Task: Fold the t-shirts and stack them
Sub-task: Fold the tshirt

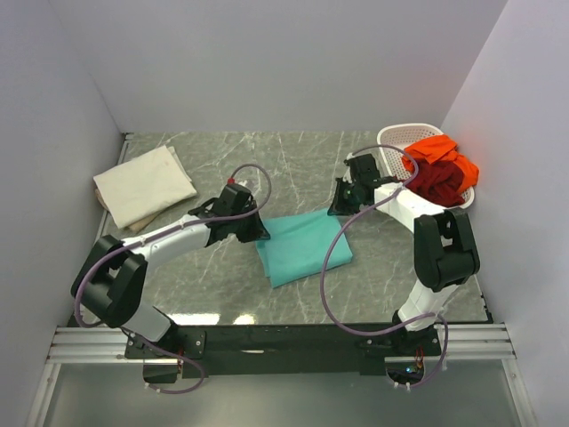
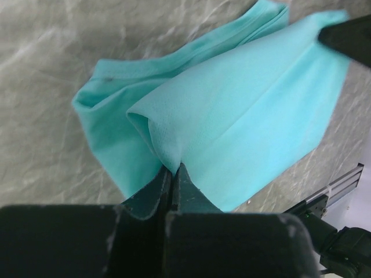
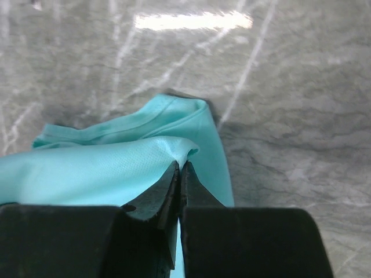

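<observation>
A teal t-shirt (image 1: 302, 245) lies partly folded in the middle of the table. My left gripper (image 1: 253, 233) is shut on its left edge; the left wrist view shows the teal cloth (image 2: 243, 104) pinched between the jaws of that gripper (image 2: 173, 169). My right gripper (image 1: 342, 207) is shut on the shirt's far right corner, and in the right wrist view a fold of the teal cloth (image 3: 116, 168) sits clamped at that gripper's tips (image 3: 181, 167). A cream t-shirt (image 1: 142, 184) lies folded at the back left. Orange (image 1: 440, 153) and dark red (image 1: 440, 184) t-shirts fill the basket.
A white lattice basket (image 1: 398, 138) stands at the back right beside the wall. Grey walls close in the table on the left, back and right. A purple cable (image 1: 333, 267) hangs from the right arm over the table's front.
</observation>
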